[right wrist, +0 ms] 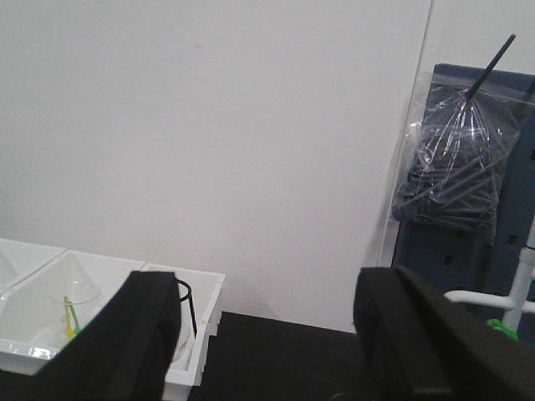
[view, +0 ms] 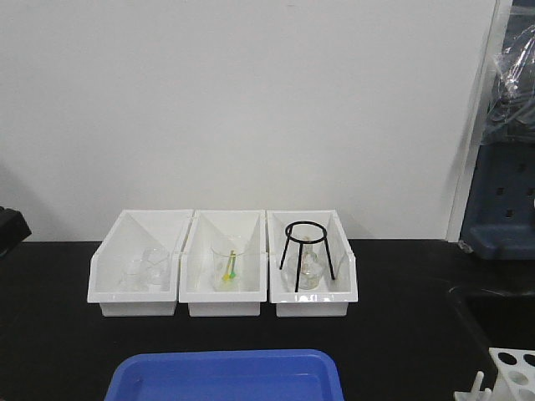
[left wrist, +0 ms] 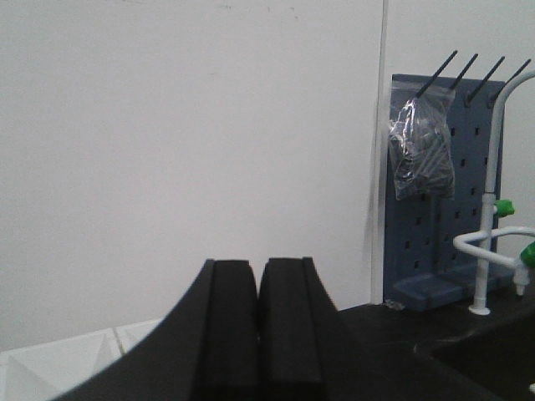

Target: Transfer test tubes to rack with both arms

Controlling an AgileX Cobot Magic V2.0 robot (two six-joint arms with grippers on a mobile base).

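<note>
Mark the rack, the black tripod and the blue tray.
rack (view: 516, 368): front view, its holed white top plate at the lower right corner.
black tripod (view: 307, 227): front view, its top ring, in the rightmost white bin.
blue tray (view: 226, 376): front view, its bare floor at bottom centre.

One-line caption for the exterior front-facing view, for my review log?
Three white bins on a black bench: glassware left, beaker centre, black wire tripod right; blue tray in front, white rack at lower right.

White bins (view: 141, 294), tripod (view: 307, 247), blue tray (view: 226, 376)
</note>
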